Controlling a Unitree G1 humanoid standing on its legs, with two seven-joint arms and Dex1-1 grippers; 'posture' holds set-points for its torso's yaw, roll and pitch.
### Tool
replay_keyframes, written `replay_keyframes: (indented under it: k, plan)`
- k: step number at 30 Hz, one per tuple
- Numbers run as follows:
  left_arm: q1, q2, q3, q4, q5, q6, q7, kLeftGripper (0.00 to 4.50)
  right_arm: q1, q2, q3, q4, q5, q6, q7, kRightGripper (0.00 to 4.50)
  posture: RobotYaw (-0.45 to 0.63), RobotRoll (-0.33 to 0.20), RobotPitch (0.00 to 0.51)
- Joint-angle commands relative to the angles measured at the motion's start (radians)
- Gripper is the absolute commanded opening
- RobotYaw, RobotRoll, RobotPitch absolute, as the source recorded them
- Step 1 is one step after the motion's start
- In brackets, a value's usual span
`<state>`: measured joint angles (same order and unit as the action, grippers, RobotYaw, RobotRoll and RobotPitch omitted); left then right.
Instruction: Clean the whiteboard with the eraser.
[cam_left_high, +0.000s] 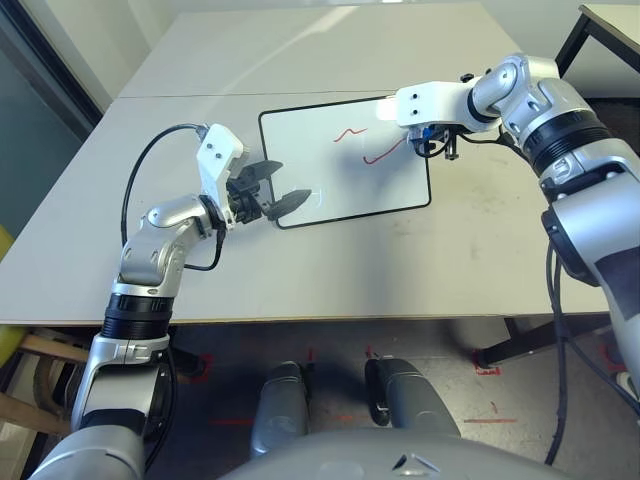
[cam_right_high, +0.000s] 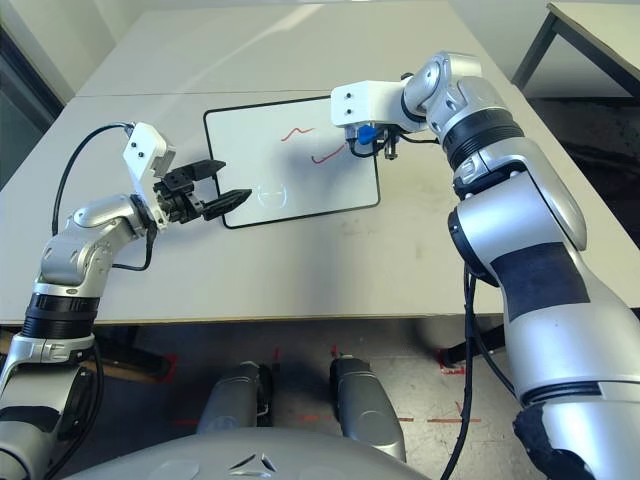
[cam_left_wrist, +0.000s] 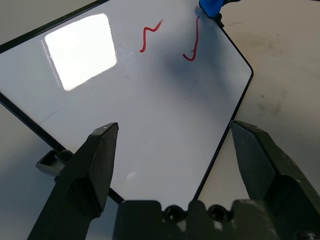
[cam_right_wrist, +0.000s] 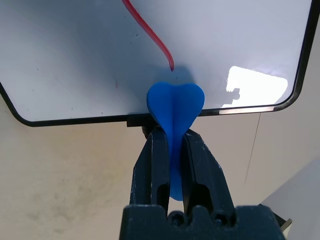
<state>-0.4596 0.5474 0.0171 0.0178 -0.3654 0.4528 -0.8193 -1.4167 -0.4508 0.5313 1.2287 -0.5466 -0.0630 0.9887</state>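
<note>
Whiteboard (cam_left_high: 330, 160), glossy white with a thin black frame and rounded corners, lies flat at upper centre on the matte pale counter (cam_left_high: 400, 270), long axis running left-right with a slight tilt. Two red squiggles (cam_left_high: 365, 145) mark it. The right hand (cam_right_wrist: 172, 150) pinches the smooth blue eraser (cam_right_wrist: 175, 107), its lobed end pointing at the board's edge. The left hand (cam_left_high: 270, 187) is spread at the lower-left corner.

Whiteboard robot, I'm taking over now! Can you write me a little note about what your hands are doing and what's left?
Right gripper: shut on the blue eraser, held at the whiteboard's right edge, by the end of a red squiggle.
Left gripper: open, empty, hovering at the board's near left corner.
The board lies flat on the table.
Done: eraser picked up and brought to the board.
Left: both squiggles, this one and a smaller one farther left, need wiping off.
</note>
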Motion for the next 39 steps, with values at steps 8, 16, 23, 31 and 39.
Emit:
replay_keyframes:
  k: [8, 16, 23, 31, 39]
  plan:
    - [-0.003, 0.003, -0.006, 0.001, 0.015, -0.010, -0.005, 4.50, -0.016, 0.034, -0.005, 0.040, -0.028, -0.001, -0.057, 0.10, -0.08, 0.000, 0.069]
    - [0.007, 0.001, -0.001, -0.007, 0.010, -0.005, -0.001, 4.50, -0.015, 0.065, -0.007, 0.044, -0.032, 0.002, -0.078, 0.10, -0.07, 0.000, 0.074]
    - [0.019, 0.002, 0.003, -0.012, 0.009, -0.007, 0.001, 4.50, -0.011, 0.100, -0.004, 0.045, -0.032, 0.003, -0.076, 0.10, -0.06, 0.000, 0.075]
    - [0.031, -0.002, 0.005, -0.021, 0.007, -0.005, 0.008, 4.50, -0.006, 0.139, 0.003, 0.050, -0.038, 0.000, -0.066, 0.10, -0.05, 0.000, 0.077]
    - [0.039, -0.006, 0.006, -0.032, 0.004, -0.001, 0.019, 4.50, -0.009, 0.189, 0.010, 0.050, -0.049, -0.004, -0.055, 0.09, -0.04, 0.000, 0.080]
